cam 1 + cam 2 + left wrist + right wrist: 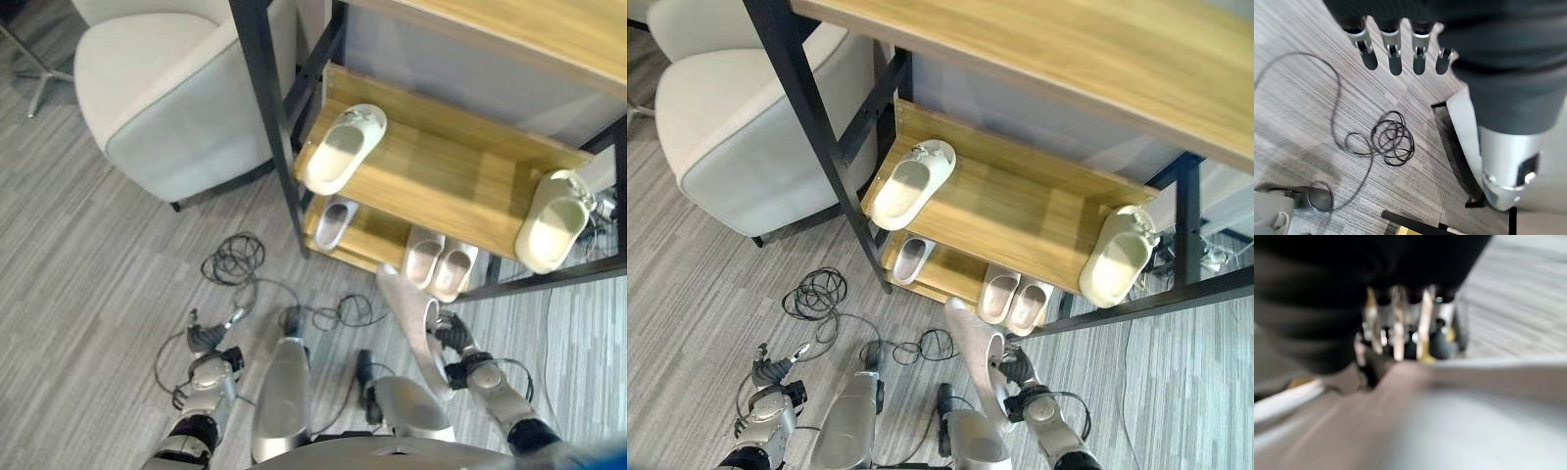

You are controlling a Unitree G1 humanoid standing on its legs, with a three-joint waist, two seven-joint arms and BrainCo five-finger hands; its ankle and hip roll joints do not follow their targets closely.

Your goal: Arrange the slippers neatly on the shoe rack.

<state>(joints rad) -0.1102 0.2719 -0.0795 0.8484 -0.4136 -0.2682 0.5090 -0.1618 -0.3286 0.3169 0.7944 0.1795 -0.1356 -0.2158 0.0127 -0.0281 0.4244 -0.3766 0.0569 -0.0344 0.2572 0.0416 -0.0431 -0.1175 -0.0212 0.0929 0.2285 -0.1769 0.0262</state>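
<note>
two cream slippers (342, 149) sit at opposite ends of the rack (441, 176) in the left eye view; our right hand (453, 338) holds a grey slipper (411, 323) below the lower shelf. right eye view: we judge placing comes next, beside the grey pair (1014, 298), clear of the frame. left wrist view: left hand (1396, 49) fingers straight, empty. right wrist view: fingers curled on the slipper.

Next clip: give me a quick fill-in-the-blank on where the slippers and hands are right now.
1. The right hand is shut on a grey ____.
2. The two cream slippers lie on the ____ of the two slipper shelves of the shoe rack.
3. The grey pair sits on the ____ shelf.
4. The left hand, fingers straight, holds ____.

Missing: slipper; upper; lower; nothing
</note>
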